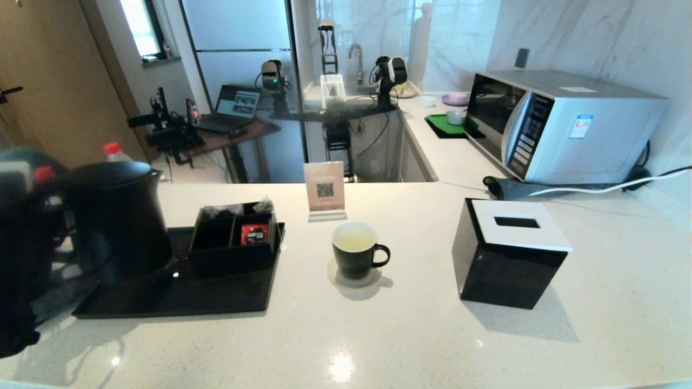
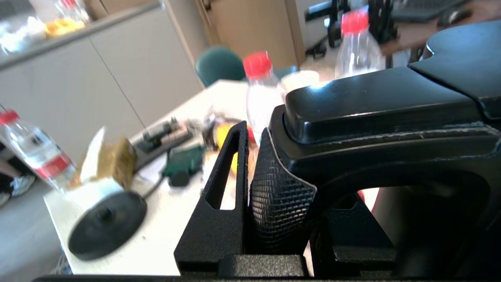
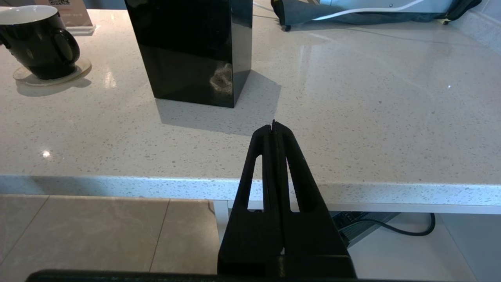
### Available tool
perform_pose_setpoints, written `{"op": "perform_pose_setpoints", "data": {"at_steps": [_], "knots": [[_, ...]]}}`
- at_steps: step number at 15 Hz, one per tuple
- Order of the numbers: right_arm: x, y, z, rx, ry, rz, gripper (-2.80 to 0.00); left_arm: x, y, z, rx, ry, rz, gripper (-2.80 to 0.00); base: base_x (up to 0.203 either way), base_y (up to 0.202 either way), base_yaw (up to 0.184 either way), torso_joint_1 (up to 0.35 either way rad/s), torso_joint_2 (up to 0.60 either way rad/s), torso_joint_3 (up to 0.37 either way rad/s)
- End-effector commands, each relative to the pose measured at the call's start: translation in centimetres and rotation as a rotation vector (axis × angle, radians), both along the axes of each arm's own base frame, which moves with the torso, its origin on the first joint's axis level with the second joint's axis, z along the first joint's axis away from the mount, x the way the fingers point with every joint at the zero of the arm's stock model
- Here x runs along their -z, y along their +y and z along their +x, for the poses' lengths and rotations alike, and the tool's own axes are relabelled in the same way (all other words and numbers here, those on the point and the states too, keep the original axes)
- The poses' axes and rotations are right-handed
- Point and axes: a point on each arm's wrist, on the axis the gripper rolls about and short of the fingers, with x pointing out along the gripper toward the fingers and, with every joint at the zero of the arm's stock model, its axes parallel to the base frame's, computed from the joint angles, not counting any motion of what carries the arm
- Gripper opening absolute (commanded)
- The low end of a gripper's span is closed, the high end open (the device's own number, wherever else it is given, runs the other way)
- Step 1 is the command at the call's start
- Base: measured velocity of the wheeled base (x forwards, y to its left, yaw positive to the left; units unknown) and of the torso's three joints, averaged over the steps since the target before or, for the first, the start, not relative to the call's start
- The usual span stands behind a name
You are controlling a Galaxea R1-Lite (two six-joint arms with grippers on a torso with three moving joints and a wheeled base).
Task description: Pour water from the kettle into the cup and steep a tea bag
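Left gripper (image 2: 254,196), nearest the lens: clamped on handle of kettle (image 1: 116,216) over black tray (image 1: 178,297); cup (image 1: 355,251) on coaster, apparently already filled; tea bag unseen, steeping pending; right gripper (image 3: 274,129) shut, empty, parked off the counter edge.

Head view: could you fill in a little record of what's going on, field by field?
Kettle: large matte black plastic kettle, upright at the black tray's left end
Left gripper: shut on the kettle's handle
Cup: small black ceramic mug on a coaster, pale liquid inside
Right gripper: shut, parked off the counter's edge
Tea bag: not identifiable
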Motion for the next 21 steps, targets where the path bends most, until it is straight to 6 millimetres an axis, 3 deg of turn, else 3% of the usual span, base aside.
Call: {"op": "perform_pose_setpoints", "data": {"at_steps": [1, 13, 21], "knots": [[0.0, 0.0, 0.0, 0.0, 0.001, 0.0, -2.8, 1.4, 0.3, 0.8, -0.003, 0.007, -0.01, -2.8, 0.0, 0.0, 0.0, 0.0, 0.0, 0.0], [0.0, 0.0, 0.0, 0.0, 0.001, 0.0, -2.8, 4.6, 2.3, 3.4, -0.024, 0.03, -0.074, -2.8, 0.0, 0.0, 0.0, 0.0, 0.0, 0.0], [0.0, 0.0, 0.0, 0.0, 0.001, 0.0, -2.8, 6.9, 2.2, 3.6, -0.018, 0.068, -0.141, -2.8, 0.0, 0.0, 0.0, 0.0, 0.0, 0.0]]}}
